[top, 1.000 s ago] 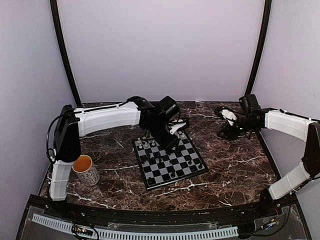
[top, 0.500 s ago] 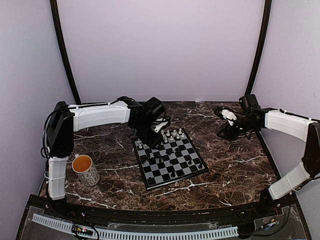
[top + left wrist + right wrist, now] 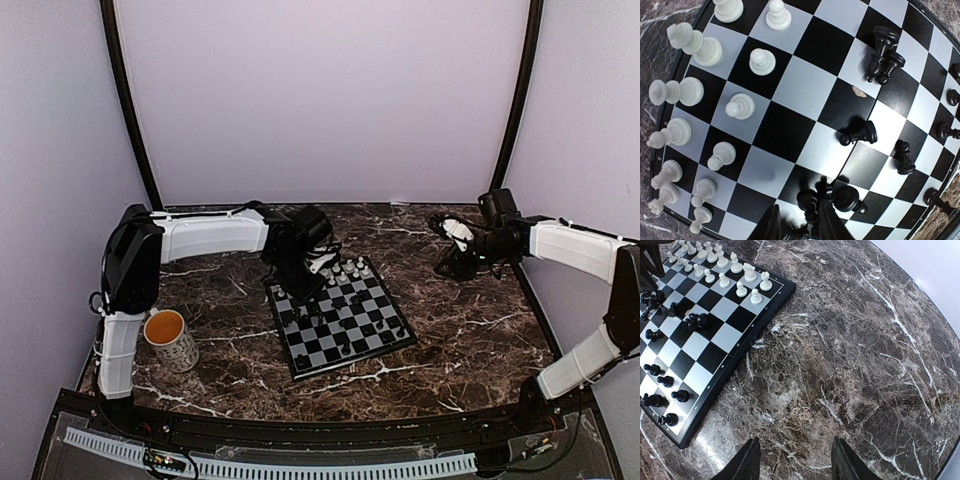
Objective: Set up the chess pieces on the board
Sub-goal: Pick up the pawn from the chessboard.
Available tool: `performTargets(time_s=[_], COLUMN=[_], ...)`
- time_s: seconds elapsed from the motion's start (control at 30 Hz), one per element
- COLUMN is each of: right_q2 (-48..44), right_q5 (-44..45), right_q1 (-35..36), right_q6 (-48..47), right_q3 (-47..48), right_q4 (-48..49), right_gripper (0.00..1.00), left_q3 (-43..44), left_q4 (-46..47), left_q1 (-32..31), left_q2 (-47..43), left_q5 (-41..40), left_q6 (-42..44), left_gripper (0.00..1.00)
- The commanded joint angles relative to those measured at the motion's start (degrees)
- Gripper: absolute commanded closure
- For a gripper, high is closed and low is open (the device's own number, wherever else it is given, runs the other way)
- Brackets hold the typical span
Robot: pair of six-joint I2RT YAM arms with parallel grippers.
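Board (image 3: 355,358): lies flat on the dark marble tabletop (image 3: 470,340), centre of the top view, turned at an angle.
White pieces (image 3: 740,106): stand upright in two rows along the left edge of the left wrist view. In the top view they sit at the board's far corner.
Black pieces (image 3: 904,157): scattered over the right and lower part of the left wrist view. One lies tipped on its side near the centre (image 3: 860,132), and two lean together at the upper right (image 3: 882,47).
Left gripper (image 3: 799,215): hangs over the board at the bottom edge of its wrist view, beside a small cluster of black pieces. The fingers (image 3: 772,225) stand a narrow gap apart with a dark shape between them. Whether they pinch it cannot be told.
Right gripper (image 3: 795,450): at the upper right of the top view, well apart from the board, above bare marble. Its jaws are spread with nothing between them.
Mug (image 3: 172,340): stands upright at the lower left of the top view, beside the left arm's base.
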Motion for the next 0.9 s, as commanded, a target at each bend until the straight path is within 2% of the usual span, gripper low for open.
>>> performTargets(time_s=[0.0, 0.3, 0.63, 0.87], right_q2=[0.60, 0.70, 0.78, 0.71], right_q5=[0.17, 0.11, 0.10, 0.45], right_q1=[0.48, 0.48, 0.57, 0.56], right_q6=[-0.15, -0.16, -0.16, -0.28], right_q3=[0.21, 0.21, 0.26, 0.15], right_q4=[0.12, 0.10, 0.02, 0.10], right_gripper=[0.50, 0.50, 0.51, 0.51], left_q3=[0.18, 0.84, 4.74, 6.50], left_q4=[-1.19, -2.06, -5.17, -3.60], left_q1=[0.32, 0.36, 0.36, -0.35], left_q2=[0.48, 1.69, 0.32, -1.76], left_q5=[1.13, 1.85, -1.33, 1.04], left_q6=[-0.18, -0.27, 0.47, 1.44], left_gripper=[0.73, 0.82, 0.99, 1.00])
